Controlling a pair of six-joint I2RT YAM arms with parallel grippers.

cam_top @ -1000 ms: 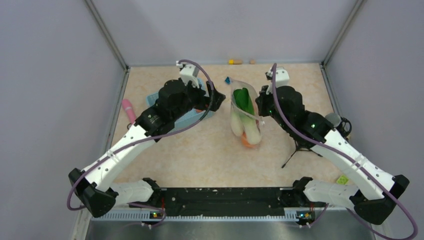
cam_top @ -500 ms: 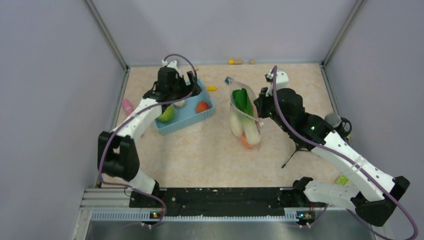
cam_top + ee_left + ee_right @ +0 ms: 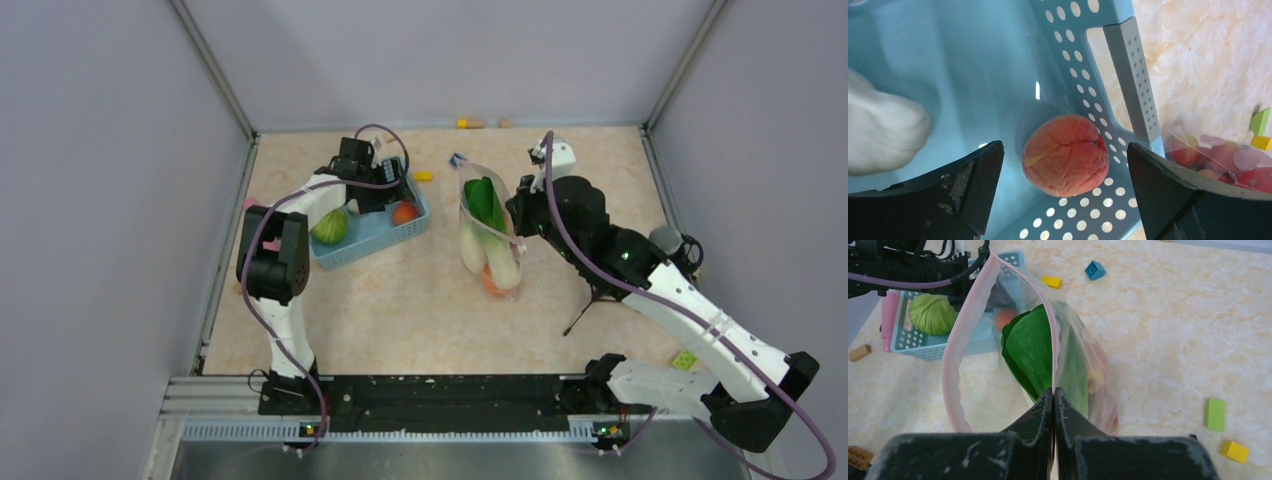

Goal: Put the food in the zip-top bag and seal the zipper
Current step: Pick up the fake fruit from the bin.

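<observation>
Your left pincer (image 3: 1063, 150) hangs inside the light blue basket (image 3: 1130, 75), jaws spread wide, one finger on each side of a red-orange round fruit (image 3: 1065, 155); neither finger touches it. The fruit lies on the basket floor against the perforated wall, just beside the grey handle; that wall stands close behind the right-hand finger. A white food piece (image 3: 883, 130) lies beyond the other finger, apart from the fruit. A green round vegetable (image 3: 932, 314) sits at the basket's other end.

Your right pincer (image 3: 1053, 392) is pinched tight on the zipper (image 3: 948, 375), holding up the mouth of the zip-top bag (image 3: 1073, 365); the mouth gapes open in a loop towards the basket. The bag rests on the desk (image 3: 400, 310) between the two arms, just beside the basket. Inside it you have a green leafy vegetable (image 3: 1028, 350) and, at the bottom, an orange fruit (image 3: 492, 283).

Loose items on the desk: a blue block (image 3: 1094, 270) and a yellow block (image 3: 1051, 281) beyond the bag's mouth; a pink stick (image 3: 887, 315) alongside the basket's far side; a green block (image 3: 1215, 414) well apart to the right.
</observation>
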